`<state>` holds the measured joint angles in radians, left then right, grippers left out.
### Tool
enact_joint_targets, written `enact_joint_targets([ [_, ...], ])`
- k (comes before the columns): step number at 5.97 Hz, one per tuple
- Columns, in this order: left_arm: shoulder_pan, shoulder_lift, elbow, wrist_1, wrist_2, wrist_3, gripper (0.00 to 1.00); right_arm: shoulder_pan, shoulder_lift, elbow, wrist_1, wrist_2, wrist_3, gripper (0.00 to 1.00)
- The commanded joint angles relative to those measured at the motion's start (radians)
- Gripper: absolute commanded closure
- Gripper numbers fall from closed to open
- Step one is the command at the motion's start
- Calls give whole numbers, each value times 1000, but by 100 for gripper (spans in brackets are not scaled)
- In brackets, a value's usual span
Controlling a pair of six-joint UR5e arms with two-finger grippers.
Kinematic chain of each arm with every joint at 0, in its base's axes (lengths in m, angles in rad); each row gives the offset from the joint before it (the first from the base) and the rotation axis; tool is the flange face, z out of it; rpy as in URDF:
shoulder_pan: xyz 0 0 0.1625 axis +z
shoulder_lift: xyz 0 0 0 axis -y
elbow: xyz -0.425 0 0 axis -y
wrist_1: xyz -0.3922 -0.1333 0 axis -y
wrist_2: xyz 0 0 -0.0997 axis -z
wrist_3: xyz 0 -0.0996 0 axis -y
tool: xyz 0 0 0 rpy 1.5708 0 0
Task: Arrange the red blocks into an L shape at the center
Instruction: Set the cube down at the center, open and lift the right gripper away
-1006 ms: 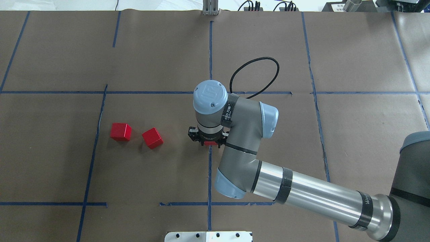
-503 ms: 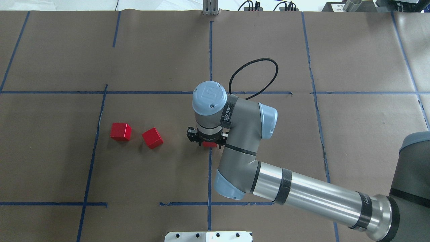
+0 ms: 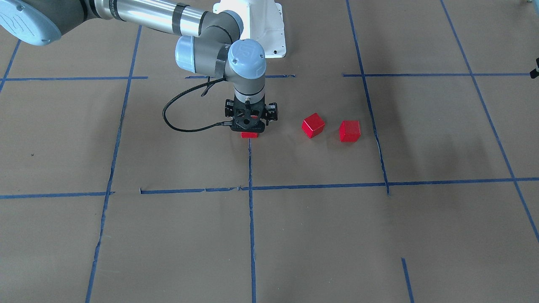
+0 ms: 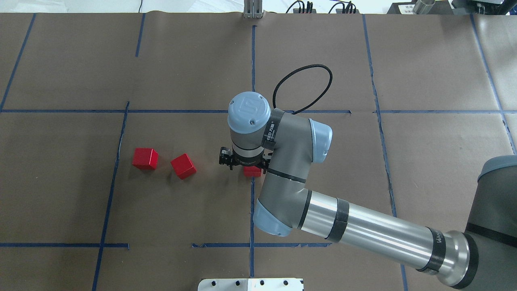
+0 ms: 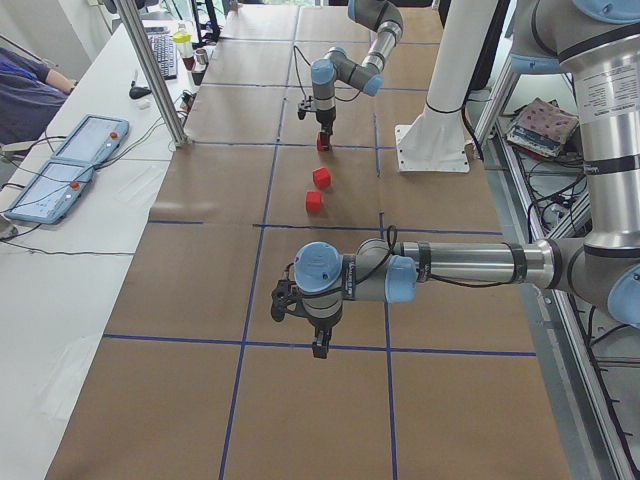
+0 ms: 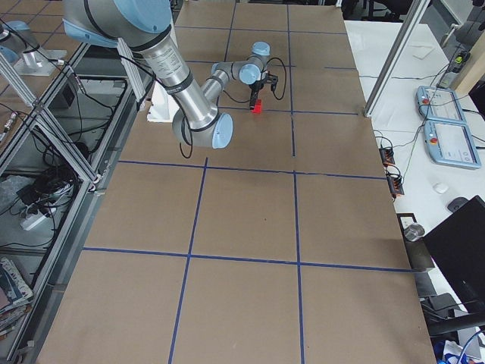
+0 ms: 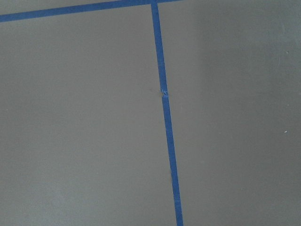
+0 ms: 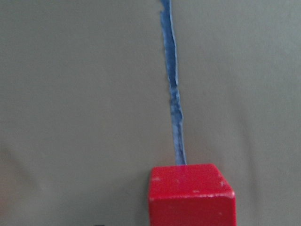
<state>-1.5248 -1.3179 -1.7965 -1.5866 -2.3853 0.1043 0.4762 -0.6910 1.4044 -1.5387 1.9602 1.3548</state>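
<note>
Three red blocks lie in the center square [image 4: 190, 206] of the blue-tape grid. One red block [image 4: 253, 171] sits on the paper partway along the middle tape line [image 4: 252, 210], also seen in the front view [image 3: 249, 135] and in the right wrist view [image 8: 190, 194]. My right gripper [image 4: 243, 165] hovers just above it, open, with nothing between its jaws. Two more red blocks [image 4: 183, 165] [image 4: 145, 158] lie apart to its left. My left gripper [image 5: 300, 325] shows only in the exterior left view, away from the blocks, open and empty.
The white robot base [image 3: 252, 25] stands at the table's near edge. A black cable [image 4: 307, 87] loops from the right wrist. The left wrist view shows only paper and blue tape [image 7: 165, 117]. Control tablets [image 5: 65, 165] lie on a side table.
My right gripper has let go of the block and shifted slightly left and up. The block stays partway along the tape line. The other two blocks have not moved.
</note>
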Motion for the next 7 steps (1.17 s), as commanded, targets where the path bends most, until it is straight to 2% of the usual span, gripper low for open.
enact_joint_targets([
  [1,2,-1,-9,-1,0,2,0,117,13,63,-39,29,-72,1],
  [3,2,-3,-18,-7,-3,-1,0,333,-37,94,-142,182,-344,1],
  [6,3,-119,-21,-38,-6,-6,0,629,-301,136,-143,287,-926,1],
  [7,5,-135,-53,-35,-32,-27,0,730,-388,139,-143,305,-1136,1],
])
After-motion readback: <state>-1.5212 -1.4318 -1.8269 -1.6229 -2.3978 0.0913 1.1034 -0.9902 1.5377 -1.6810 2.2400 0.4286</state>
